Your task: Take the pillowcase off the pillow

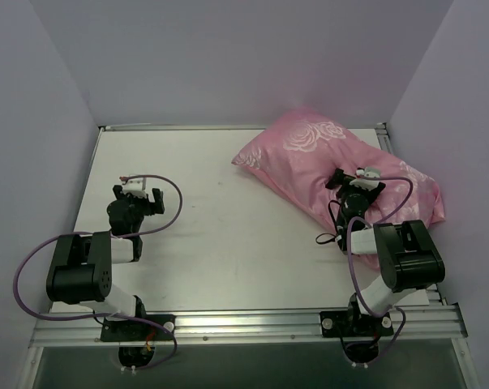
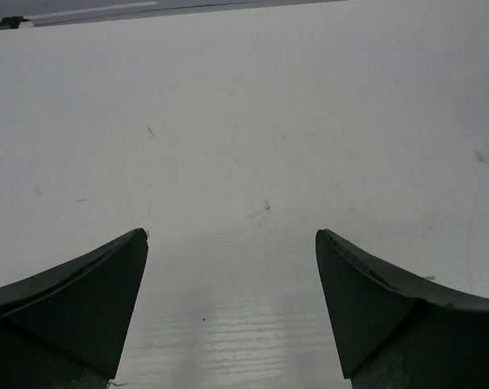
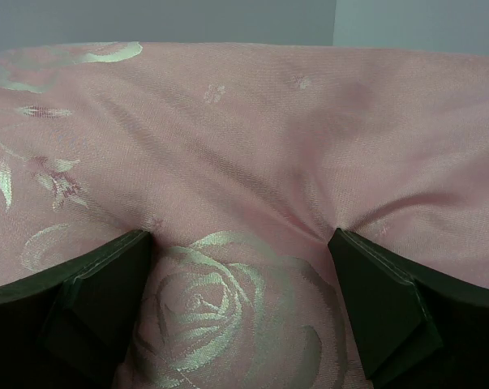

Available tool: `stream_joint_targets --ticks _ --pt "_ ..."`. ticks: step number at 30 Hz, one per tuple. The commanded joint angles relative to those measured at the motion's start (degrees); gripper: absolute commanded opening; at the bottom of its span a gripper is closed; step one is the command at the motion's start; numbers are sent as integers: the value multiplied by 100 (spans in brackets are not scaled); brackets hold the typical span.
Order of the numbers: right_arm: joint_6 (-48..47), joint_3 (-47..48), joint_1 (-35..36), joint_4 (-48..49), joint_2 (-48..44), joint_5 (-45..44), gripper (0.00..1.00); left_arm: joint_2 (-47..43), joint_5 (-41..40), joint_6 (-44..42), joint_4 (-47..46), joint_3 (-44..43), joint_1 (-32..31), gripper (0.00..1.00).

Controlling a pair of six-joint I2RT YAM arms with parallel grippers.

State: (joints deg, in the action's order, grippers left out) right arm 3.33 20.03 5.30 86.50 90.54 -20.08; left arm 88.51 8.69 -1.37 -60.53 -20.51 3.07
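The pink pillowcase (image 1: 309, 162) with its pale rose print up lies stuffed and plump at the back right of the white table (image 1: 228, 227). The white pillow is hidden inside it. My right gripper (image 1: 356, 180) is open and rests on top of the pillowcase. In the right wrist view both fingertips (image 3: 122, 259) press into the fabric (image 3: 252, 121), and a printed rose bulges between the jaws of the gripper (image 3: 240, 243). My left gripper (image 1: 137, 194) is open and empty over bare table at the left, far from the pillowcase; its wrist view (image 2: 232, 243) shows only tabletop.
Pale walls enclose the table on the left, back and right. The pillowcase's right end lies against the right wall and near the table's right edge (image 1: 439, 243). A metal rail (image 1: 244, 324) runs along the near edge by the arm bases.
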Motion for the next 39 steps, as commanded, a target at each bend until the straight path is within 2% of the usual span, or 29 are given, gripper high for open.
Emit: stream_joint_targets --ticks 1,8,9,10,12,13,14,15,16,17,18,19,20,21,23,25,28,30,31,32,35,36,39 --pt "-43 -157 -108 -169 253 -322 100 -44 -51 -39 -117 -146 -26 94" --pt "-52 -140 -108 -195 245 -226 100 -44 -52 -39 -99 -146 -35 94" --pt "-191 -53 -82 -465 -25 -129 100 -44 -60 -30 -99 -155 -26 94" --pt "-236 322 -38 -1503 -245 -15 100 -44 -60 -30 -108 -146 -35 94" --pt "401 947 -29 -2947 -887 -232 100 -97 1 -4 -65 -155 -17 94" --pt "744 1646 -107 -4355 -1055 -251 100 -201 -16 22 128 -224 0 94" --pt "991 1992 -178 -4970 -1195 -129 100 -542 -42 57 486 -356 35 94" --pt "1142 2335 -213 -6038 -1327 -32 98 -754 1 66 1673 -862 62 94" --pt "1256 2678 -214 -6509 -1355 99 95 -965 419 -82 2398 -1249 106 94" --pt "1275 3264 -205 -6880 -1338 187 92 -941 675 -396 4042 -1680 132 94" --pt "1310 3523 -205 -7223 -1242 258 89 -871 817 -887 4832 -2580 124 94" --pt "1328 3734 -196 -7748 -1162 319 87 -679 914 -935 5432 -2981 115 94" --pt "1345 4136 -187 -8006 -935 346 84 -599 1063 -944 6560 -3315 123 94" --pt "1371 4340 -187 -8278 -794 320 84 -537 1169 -1066 7024 -3850 124 94" --pt "1372 4919 -152 -9087 -452 337 83 -458 1458 -1199 8042 -4240 123 94" --pt "1249 5290 -108 -9746 181 530 82 -492 1557 -1410 8600 -4662 106 94" --pt "845 5949 172 -10415 1077 1355 58 -545 1636 -1770 9558 -5092 115 94" --pt "434 6300 768 -10609 1569 2099 42 -554 1575 -1989 10147 -5252 115 94" --pt "292 6398 1023 -10636 1676 2313 39 -589 1548 -2025 10288 -5313 115 94" --pt "152 6495 1574 -10654 1843 2454 35 -615 1522 -2069 10525 -5384 123 94" --pt "-507 6908 2403 -10741 2063 2789 31 -738 1662 -2341 10885 -5385 132 94" --pt "-927 7013 2901 -10855 2116 2868 31 -791 1749 -2533 10931 -5341 141 94" --pt "-1570 7278 3563 -11031 2240 3220 31 -1080 1917 -2789 10861 -5051 185 94"
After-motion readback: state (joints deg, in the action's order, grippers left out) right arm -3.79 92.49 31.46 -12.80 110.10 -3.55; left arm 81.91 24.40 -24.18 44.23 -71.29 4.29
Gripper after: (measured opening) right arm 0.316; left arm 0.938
